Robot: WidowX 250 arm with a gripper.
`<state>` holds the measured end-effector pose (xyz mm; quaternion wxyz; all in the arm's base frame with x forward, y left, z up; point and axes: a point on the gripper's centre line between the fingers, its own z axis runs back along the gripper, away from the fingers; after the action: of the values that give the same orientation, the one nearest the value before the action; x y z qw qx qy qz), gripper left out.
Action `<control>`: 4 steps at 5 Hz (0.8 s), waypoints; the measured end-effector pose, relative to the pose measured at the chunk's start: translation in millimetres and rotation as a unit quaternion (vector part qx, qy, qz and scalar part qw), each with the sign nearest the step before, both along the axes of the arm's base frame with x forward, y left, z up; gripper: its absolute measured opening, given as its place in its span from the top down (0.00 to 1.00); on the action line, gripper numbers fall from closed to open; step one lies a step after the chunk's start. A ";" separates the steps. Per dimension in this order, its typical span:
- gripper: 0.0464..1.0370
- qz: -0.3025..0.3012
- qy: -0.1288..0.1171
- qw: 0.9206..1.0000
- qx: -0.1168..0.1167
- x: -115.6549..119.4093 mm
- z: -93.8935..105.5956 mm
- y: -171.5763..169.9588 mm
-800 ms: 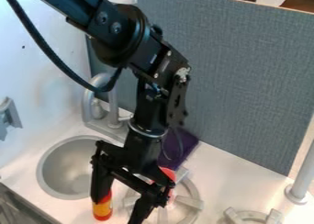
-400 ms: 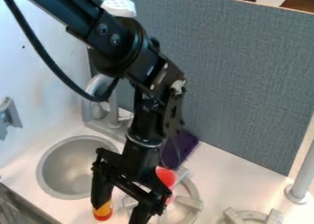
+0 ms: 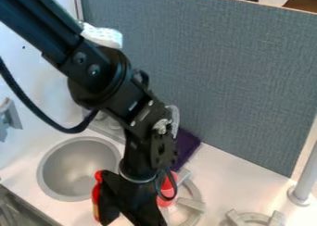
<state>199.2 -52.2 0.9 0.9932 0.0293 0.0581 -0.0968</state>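
The hand (image 3: 131, 220) is open, its fingers apart. Close beside it, on the view's left and partly covered, is a red-and-yellow bottle (image 3: 95, 195); I cannot tell if they touch. Right of the hand is a red object (image 3: 167, 189); the sink (image 3: 77, 167) lies farther left. Since the earlier frame, the hand has turned, and less of the bottle shows.

No words or numbers can be read here. The black arm (image 3: 110, 77) has a small pale mark (image 3: 133, 105) on its side. It might be a label, but it is too small for me to tell if it says anything.
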 end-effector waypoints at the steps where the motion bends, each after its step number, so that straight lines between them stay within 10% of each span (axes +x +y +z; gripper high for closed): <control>1: 0.04 -0.006 -0.015 0.999 -0.036 2.3 -5.2 2.8; 4: 0.04 0.011 0.013 0.999 -0.028 41.6 -57.8 -29.8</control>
<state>240.8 -82.0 -56.9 0.9938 -0.0010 0.0690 -0.0877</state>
